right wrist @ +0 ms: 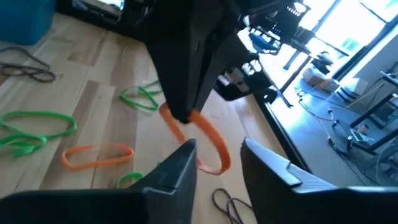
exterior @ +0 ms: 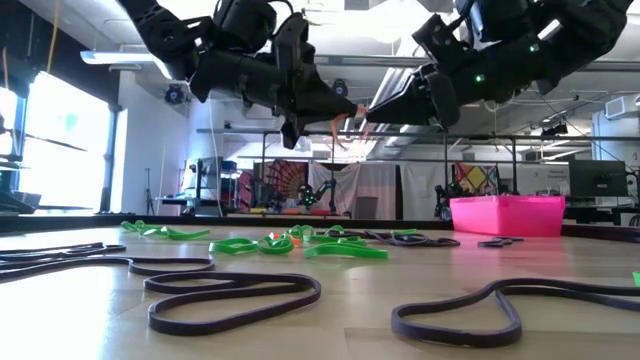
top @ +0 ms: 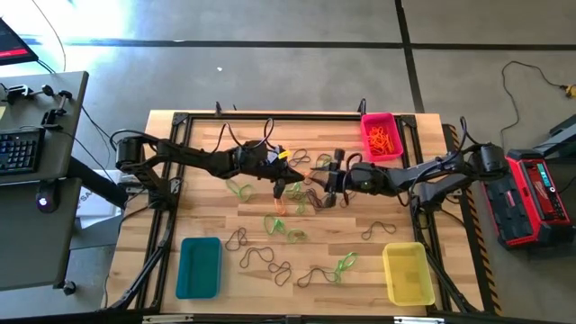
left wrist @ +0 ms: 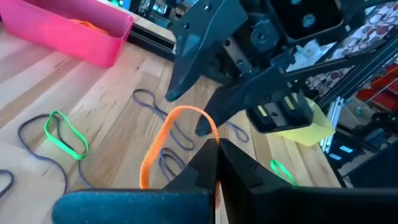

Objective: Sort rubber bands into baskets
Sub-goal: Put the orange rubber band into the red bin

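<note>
The pale wood-plank tabletop (top: 198, 144) carries everything, its grain running in long strips inside a dark metal frame. Both dark arms reach in from the sides and meet above its middle. Three low-walled plastic baskets sit around the edges: the teal basket (top: 198, 266) near the left front corner, the yellow basket (top: 407, 273) near the right front corner, and the pink basket (top: 381, 135) at the far right, already holding a tangle of orange loops.

The left gripper (left wrist: 217, 167) hangs above the centre, its fingers pinched together on an orange rubber band (left wrist: 163, 142), a thin flat loop drooping limp from the tips. Just beside it, the right gripper (right wrist: 217, 163) faces the same band with its fingers apart, one on each side of the hanging loop.

Loose rubber bands (top: 270, 261) lie scattered flat across the wood, bright green, dark and a few orange, well apart from the baskets.
</note>
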Motion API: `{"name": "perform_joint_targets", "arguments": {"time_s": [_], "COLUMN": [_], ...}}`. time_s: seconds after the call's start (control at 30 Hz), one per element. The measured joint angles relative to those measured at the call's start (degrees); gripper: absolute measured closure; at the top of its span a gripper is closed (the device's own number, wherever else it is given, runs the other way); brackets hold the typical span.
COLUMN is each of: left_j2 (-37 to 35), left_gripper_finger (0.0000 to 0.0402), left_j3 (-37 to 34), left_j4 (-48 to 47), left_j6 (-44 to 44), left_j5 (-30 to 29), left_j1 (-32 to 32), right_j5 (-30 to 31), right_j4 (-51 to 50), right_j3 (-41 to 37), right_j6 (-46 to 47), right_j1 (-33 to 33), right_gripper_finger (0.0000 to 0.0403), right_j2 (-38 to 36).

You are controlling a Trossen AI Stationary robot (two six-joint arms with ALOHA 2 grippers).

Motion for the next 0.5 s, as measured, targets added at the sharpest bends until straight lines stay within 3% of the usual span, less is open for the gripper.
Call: {"name": "perform_joint_targets", "arguments": {"time_s": [0.23, 0.37, 0.5], "left_j2": [0.00, 0.00, 0.00], "left_gripper_finger": [0.0401, 0.0393, 0.0369], "left_j3": [0.00, 0.00, 0.00], "left_j4": [0.73, 1.01, 0.84], "left_j6": [1.55, 3.15, 6.01], "left_j5": [0.00, 0.00, -0.01], "left_j1": [-0.78, -1.03, -1.14], "right_j5": [1.42, 2.00, 6.40], "right_j4": [0.54, 0.55, 0.50], "right_j3": [0.02, 0.03, 0.04], "right_j6": [-0.28, 2.15, 3.12], "right_j1": [0.10, 0.10, 0.10], "right_gripper_finger": [0.0394, 0.0396, 0.0400], "right_j2": [0.00, 0.00, -0.02]}}
